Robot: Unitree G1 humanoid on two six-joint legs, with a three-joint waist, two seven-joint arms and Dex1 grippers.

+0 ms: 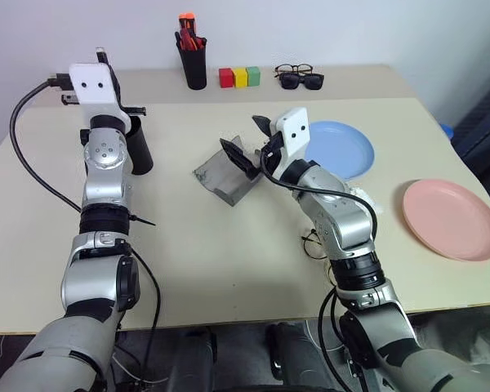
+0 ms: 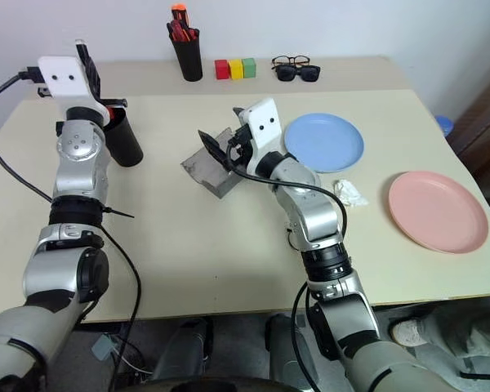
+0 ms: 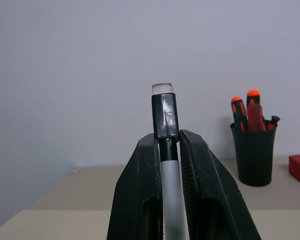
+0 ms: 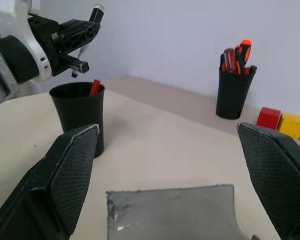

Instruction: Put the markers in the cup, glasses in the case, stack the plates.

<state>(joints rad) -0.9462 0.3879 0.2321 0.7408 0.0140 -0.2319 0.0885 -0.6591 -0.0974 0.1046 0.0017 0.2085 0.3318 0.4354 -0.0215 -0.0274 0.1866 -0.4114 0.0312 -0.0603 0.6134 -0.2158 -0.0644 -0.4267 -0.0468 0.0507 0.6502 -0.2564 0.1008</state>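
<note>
— Was there any writing to read on the table's things or on the arms?
— None that could be read. No words, brands or numbers showed.
— On the coloured blocks (image 1: 239, 77), or the black holder (image 1: 195, 64) with orange-and-black screwdrivers?
— Plain faces on both, no label.

The left arm (image 1: 106, 163) hides part of the cup (image 1: 140, 147). The right arm (image 1: 335, 212) covers much of one pair of glasses (image 1: 313, 245)
</note>
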